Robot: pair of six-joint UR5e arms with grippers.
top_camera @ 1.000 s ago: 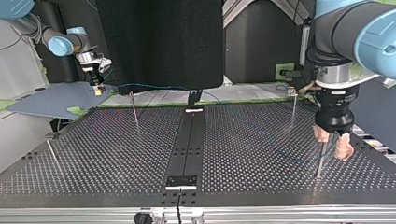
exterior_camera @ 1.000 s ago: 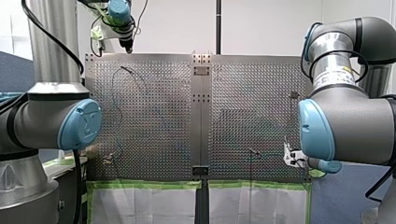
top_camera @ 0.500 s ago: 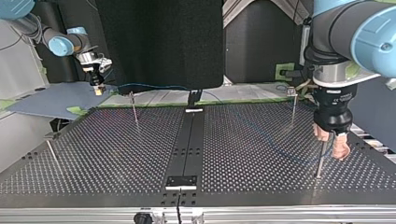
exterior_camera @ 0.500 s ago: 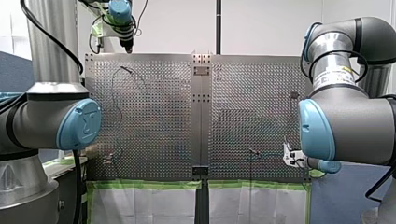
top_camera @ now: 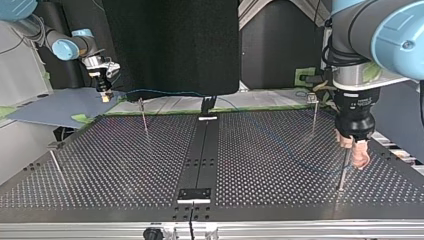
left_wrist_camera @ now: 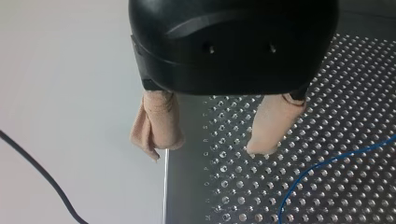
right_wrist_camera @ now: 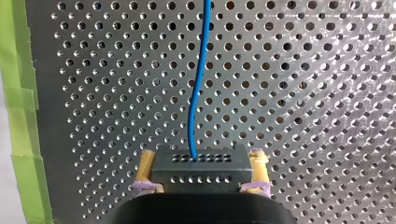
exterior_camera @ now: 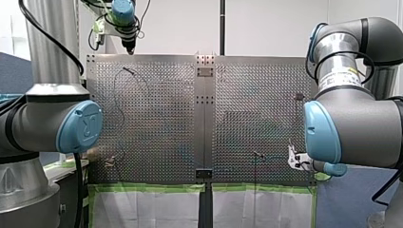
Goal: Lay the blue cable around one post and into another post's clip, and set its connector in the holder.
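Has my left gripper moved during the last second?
Yes: in the top view, my left gripper has shifted slightly toward the view's left, closer to the thin post beside it.

Thin blue cable [right_wrist_camera: 196, 93], slack, leaving a dark block connector [right_wrist_camera: 219, 170] with rows of small holes, pinched between the right tool's [right_wrist_camera: 201, 158] fingers, trailing flat across the perforated bench [right_wrist_camera: 327, 93], reaching near a thin upright post [top_camera: 343, 170] at the top view's right
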